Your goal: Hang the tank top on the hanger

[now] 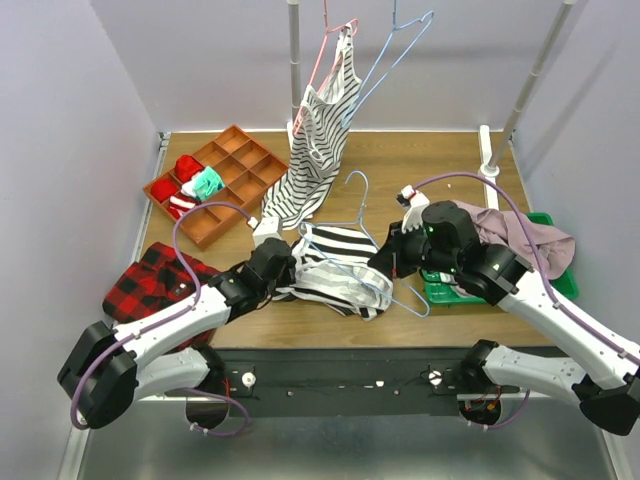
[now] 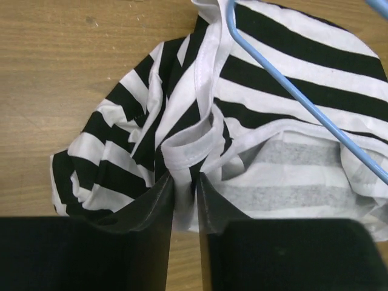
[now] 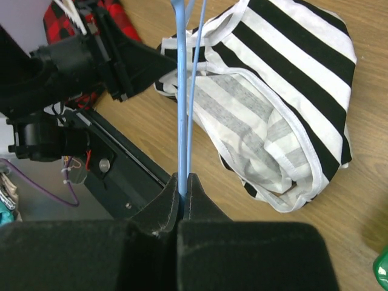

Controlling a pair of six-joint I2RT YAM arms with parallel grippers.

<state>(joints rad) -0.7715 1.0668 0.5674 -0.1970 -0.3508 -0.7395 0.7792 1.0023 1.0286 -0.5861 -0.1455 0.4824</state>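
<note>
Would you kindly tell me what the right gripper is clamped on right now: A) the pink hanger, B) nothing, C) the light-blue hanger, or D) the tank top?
C: the right wrist view shows the right gripper shut on the light-blue hanger wire, beside the tank top.

Left tool (image 2: 185,180) and right tool (image 3: 183,179) both pinched closed, pointing inward.

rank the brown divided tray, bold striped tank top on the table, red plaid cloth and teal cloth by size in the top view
1. brown divided tray
2. tank top and red plaid cloth: too alike to rank, and the left arm hides part of the cloth
3. teal cloth
</note>
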